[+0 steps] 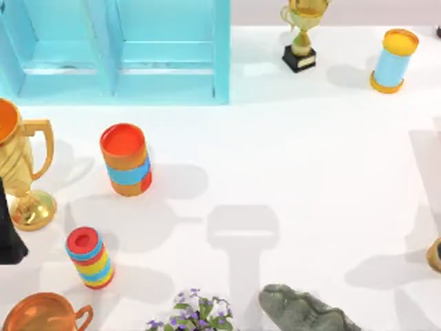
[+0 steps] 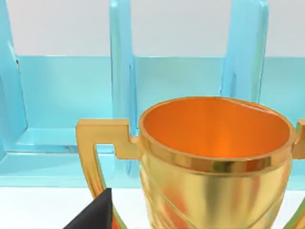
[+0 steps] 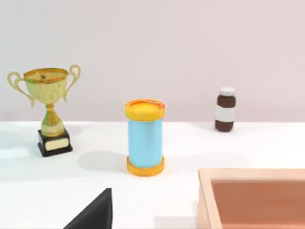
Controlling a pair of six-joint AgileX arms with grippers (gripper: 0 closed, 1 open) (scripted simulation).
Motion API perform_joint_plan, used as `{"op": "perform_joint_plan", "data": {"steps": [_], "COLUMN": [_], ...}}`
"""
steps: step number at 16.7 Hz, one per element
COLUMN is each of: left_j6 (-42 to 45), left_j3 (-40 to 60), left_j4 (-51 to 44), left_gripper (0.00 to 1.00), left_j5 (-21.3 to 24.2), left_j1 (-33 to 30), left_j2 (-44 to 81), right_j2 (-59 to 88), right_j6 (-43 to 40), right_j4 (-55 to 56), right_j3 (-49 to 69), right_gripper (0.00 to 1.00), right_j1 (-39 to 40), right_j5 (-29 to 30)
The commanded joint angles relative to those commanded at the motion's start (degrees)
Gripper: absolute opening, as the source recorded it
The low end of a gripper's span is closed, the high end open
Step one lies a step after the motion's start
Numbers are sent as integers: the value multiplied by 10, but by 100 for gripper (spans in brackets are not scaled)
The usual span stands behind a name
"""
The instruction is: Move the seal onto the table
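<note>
We see the light-blue shelved cabinet (image 1: 117, 48) at the back left of the broad white table (image 1: 289, 158). Before it stand a large gold trophy cup (image 1: 17, 165), an orange-and-blue striped cylinder (image 1: 125, 160) and a red-yellow-blue striped cylinder (image 1: 89, 257).

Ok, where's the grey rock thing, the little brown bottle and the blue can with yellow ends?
grey rock figure (image 1: 300, 310), top view, its lumpy back.
brown bottle (image 3: 225, 110), right wrist view, its white label.
blue can (image 3: 145, 142), right wrist view, its blue side.

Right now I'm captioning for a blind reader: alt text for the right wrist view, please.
A light-blue cylinder with orange caps stands on the white table, between a gold trophy on a black base and a brown bottle; a tan box corner sits nearer.
</note>
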Motion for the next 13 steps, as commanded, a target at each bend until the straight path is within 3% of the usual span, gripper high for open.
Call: {"op": "perform_joint_plan", "data": {"steps": [6, 13], "left_j6": [0, 0], "left_j3": [0, 0], "left_j4": [0, 0], "left_gripper": [100, 100], "left_j5": [0, 0], "left_j1": [0, 0], "left_j2": [0, 0], "right_j2": [62, 381], "right_j6": [-23, -121], "right_j4": [-58, -302], "right_j3": [60, 327], "right_gripper": [100, 100], "right_j1": [-25, -127], "right_j5": [0, 0]}}
